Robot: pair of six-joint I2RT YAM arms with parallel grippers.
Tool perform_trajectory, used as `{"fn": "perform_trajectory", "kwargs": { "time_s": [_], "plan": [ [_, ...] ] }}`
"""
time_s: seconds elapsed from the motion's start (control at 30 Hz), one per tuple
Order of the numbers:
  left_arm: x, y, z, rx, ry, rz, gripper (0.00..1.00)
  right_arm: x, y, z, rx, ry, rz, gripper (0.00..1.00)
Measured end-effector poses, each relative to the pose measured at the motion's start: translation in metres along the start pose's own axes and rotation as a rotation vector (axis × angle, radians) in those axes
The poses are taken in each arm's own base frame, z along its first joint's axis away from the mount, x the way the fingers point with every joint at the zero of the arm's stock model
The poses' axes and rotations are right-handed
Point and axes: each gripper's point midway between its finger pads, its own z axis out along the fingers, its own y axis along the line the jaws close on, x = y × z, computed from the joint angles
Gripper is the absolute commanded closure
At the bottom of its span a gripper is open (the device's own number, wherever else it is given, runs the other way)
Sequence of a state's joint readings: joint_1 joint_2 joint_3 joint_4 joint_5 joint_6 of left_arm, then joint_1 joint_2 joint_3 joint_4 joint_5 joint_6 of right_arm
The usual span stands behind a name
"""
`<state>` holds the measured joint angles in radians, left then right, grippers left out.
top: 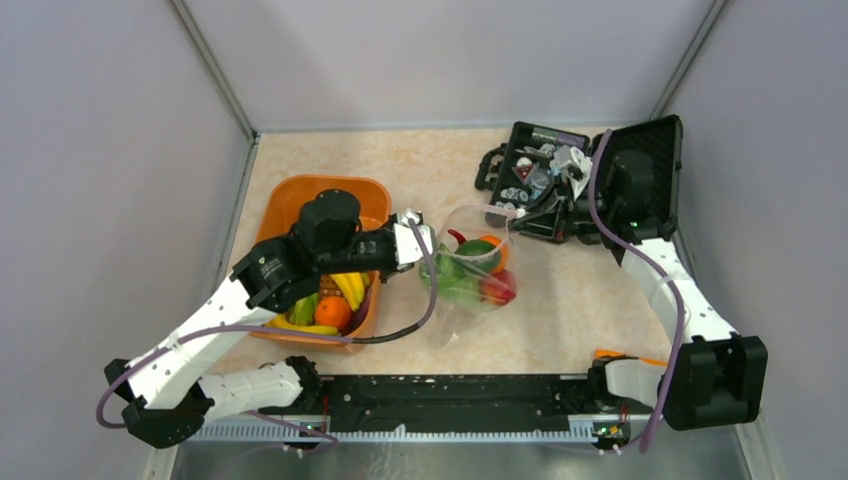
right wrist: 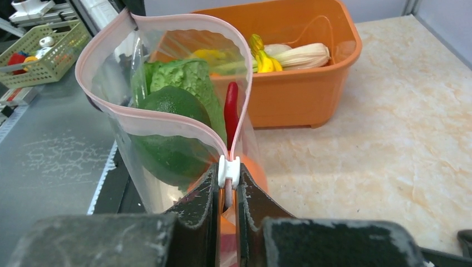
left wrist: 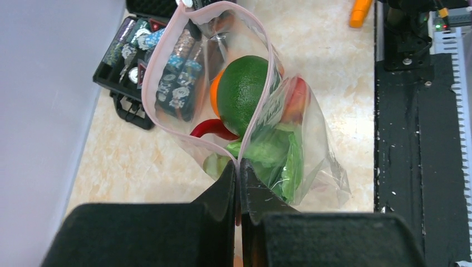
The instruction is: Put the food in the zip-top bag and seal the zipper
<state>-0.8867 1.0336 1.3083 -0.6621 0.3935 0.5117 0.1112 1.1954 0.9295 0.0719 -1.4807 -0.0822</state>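
— Clear plastic is seen in the middle of the top view; is that the zip-top bag point(top: 468, 268)?

— Yes. It is held up between the orange tub point(top: 300, 195) at the left and the black case point(top: 655, 160) in the upper right. Its mouth is spread open in a wide loop.

— How is the left gripper point(left wrist: 238, 181) set?

— Its fingers are pressed together on one end of the pink zipper point(left wrist: 151, 78), at the lower centre of the left wrist view.

— And the right gripper point(right wrist: 228, 181)?

— It is closed on the other end of the zipper, at the bottom centre of the right wrist view. A white slider point(right wrist: 229, 169) is seated just at its fingertips.

— Where is the food point(top: 498, 288) found?

— Part of it is kept inside the bag: a green lime point(left wrist: 242, 92), a red chilli point(right wrist: 231, 111), an orange piece and some leafy green pieces. Yellow bananas point(top: 348, 287) and an orange point(top: 332, 313) are seen in the tub, at the left of the top view.
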Motion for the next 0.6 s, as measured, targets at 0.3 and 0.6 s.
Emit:
{"fn": "perform_trajectory", "kwargs": {
  "time_s": [0.3,0.6],
  "plan": [
    [-0.002,0.054,-0.038,-0.286,-0.008,-0.021,1.00,-0.029,-0.004,-0.008,0.236,-0.014,0.011,1.00],
    [0.024,0.094,-0.030,-0.401,0.015,-0.130,1.00,-0.070,-0.003,-0.028,0.508,-0.083,-0.102,1.00]
  ]
}}
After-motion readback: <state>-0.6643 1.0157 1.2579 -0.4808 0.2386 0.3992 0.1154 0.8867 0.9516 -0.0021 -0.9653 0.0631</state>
